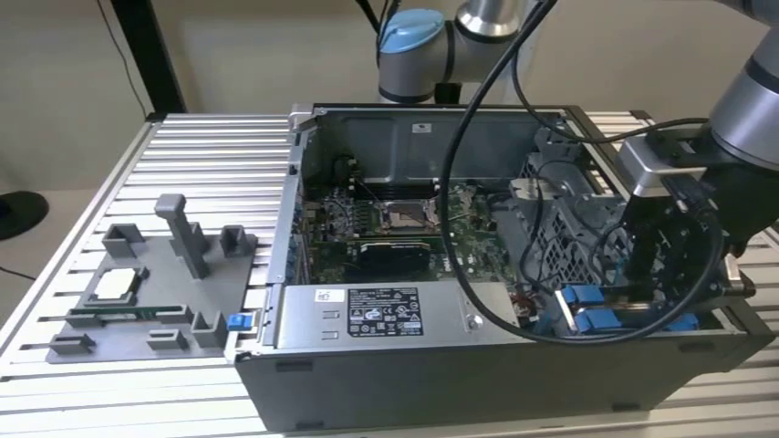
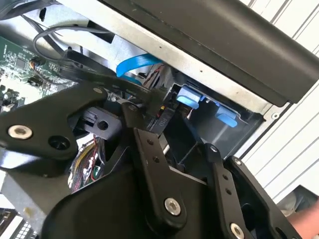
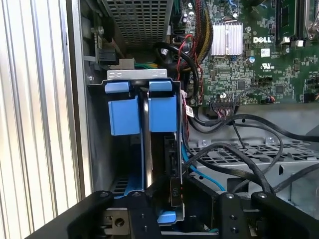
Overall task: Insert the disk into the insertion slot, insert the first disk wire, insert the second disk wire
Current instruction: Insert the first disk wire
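We cannot tell whether the jaws of the gripper (image 3: 175, 201) are wide or narrow, since the black links hide their tips in both wrist views. We do see a small black plug (image 3: 174, 191) right at the jaws, touching the end of the disk (image 3: 163, 113). The disk stands on edge in its blue frame inside the slot (image 3: 137, 74), with its two blue tabs up against the slot's grey sheet-metal rim. A thin blue wire (image 3: 202, 174) runs just beside the plug. Several black wires (image 3: 249, 124) loop from there over a perforated metal wall towards the board (image 3: 239, 59). In the exterior view the gripper reaches down into the open case (image 1: 487, 383) at the corner on the exterior view's right that is nearest that camera. The arm (image 1: 742, 109) rises out of the case on that side, and a thick black cable (image 1: 487, 119) hangs from it across the case. A grey box (image 1: 383, 315) with a black-and-white label fills the near side of the case, between the slot and the case's other near corner. The case stands on the slatted bench (image 1: 207, 146) towards the exterior view's right. Right beside it, near the bench's edge on the exterior view's left, lies a grey tray (image 1: 146, 292) with upright posts.
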`<state>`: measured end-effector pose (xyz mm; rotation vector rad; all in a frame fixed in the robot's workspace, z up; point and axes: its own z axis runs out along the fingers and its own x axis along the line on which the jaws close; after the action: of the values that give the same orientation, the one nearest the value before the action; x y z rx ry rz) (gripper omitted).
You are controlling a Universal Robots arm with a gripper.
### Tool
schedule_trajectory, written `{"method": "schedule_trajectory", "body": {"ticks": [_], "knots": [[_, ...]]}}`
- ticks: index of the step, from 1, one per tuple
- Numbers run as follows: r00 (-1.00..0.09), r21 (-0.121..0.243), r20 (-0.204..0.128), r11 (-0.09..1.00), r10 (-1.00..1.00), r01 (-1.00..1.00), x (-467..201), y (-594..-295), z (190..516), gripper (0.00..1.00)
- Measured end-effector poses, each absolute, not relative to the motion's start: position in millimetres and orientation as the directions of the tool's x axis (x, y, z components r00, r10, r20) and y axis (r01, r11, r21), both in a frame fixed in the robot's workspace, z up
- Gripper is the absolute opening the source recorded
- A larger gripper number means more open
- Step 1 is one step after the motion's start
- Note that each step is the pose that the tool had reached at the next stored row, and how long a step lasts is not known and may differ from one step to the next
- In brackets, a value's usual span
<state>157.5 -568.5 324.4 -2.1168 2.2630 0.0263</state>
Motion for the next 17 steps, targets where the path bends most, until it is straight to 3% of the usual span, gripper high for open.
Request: {"method": "schedule_trajectory", "body": {"ticks": [17], "knots": [[-0.066,-0.017,-0.043,0.067,-0.997,-0.998,157.4,-568.4,349.6,1.0]]}}
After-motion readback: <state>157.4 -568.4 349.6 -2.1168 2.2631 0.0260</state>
